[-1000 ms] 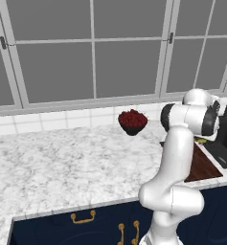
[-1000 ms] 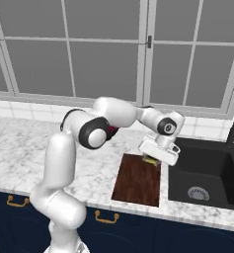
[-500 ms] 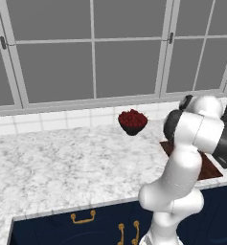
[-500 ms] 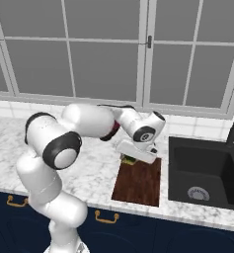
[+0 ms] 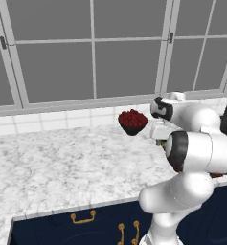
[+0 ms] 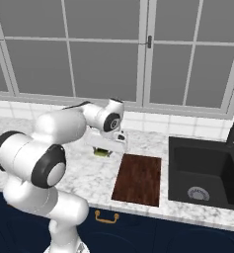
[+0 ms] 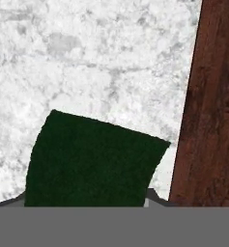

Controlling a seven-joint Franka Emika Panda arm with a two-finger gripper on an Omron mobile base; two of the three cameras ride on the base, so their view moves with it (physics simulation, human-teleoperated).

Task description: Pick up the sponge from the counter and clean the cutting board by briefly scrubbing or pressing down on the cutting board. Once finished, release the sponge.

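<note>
One soft, light sponge (image 7: 94,161) is held in the gripper beside the cutting board (image 7: 210,111); keep it pinched; fingers' spread unclear

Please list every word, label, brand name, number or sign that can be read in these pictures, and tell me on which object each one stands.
There is no readable text in any view.
The sponge has a plain dark green top.
The cutting board shows only wood grain.
The counter shows only marble veining.
The arm, the sink and the bowl carry no label.

Gripper (image 6: 104,148) now left of cutting board (image 6: 138,179)
</note>
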